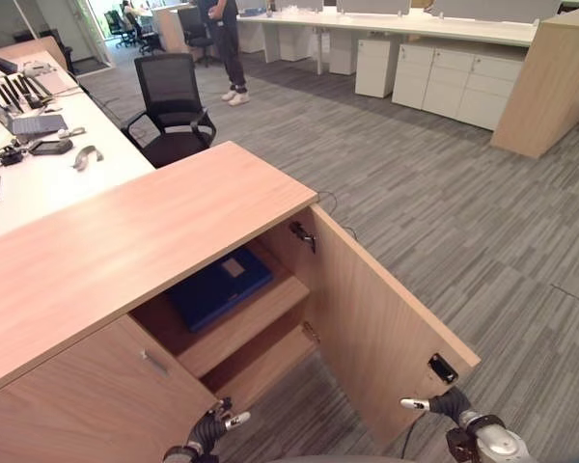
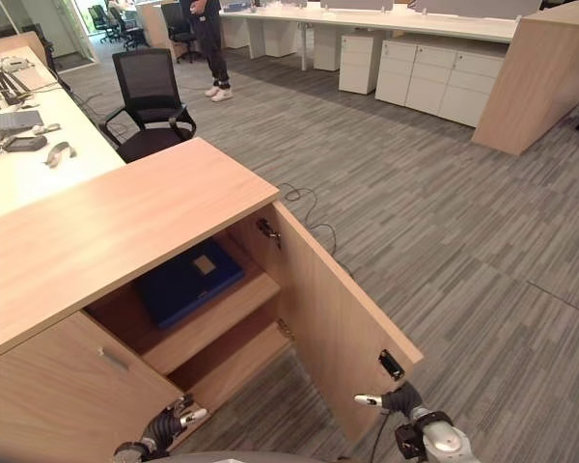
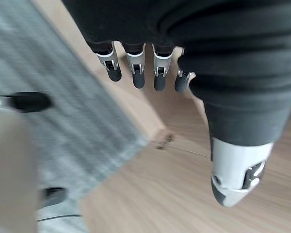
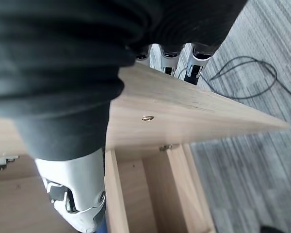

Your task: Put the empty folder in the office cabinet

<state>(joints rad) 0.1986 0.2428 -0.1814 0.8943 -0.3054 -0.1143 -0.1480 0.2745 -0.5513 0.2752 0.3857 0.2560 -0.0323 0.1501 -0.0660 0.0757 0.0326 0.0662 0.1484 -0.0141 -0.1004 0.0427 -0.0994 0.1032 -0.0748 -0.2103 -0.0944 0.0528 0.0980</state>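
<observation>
Left robot hand [image 1: 215, 424] low by the cabinet front, fingers [image 3: 138, 73] relaxed and apart, thumb off to one side, holding nothing. Right robot hand [image 1: 442, 403] sits at the outer edge of the open cabinet door [image 1: 381, 333], fingers [image 4: 200, 60] straight over the door's edge, nothing gripped. Blue folder [image 1: 217, 285] lies flat on the upper shelf [image 1: 256, 323] inside the office cabinet [image 1: 125, 251], well apart from both hands; lower shelf under it. Door swung wide, hinge plate showing on its inner face. Beyond the cabinet: white worktop [image 1: 39, 178] with a laptop [image 1: 24, 121] and small devices, black office chair [image 1: 174, 106] beside it, a person [image 1: 227, 48] standing further back on the grey carpet [image 1: 444, 212].
</observation>
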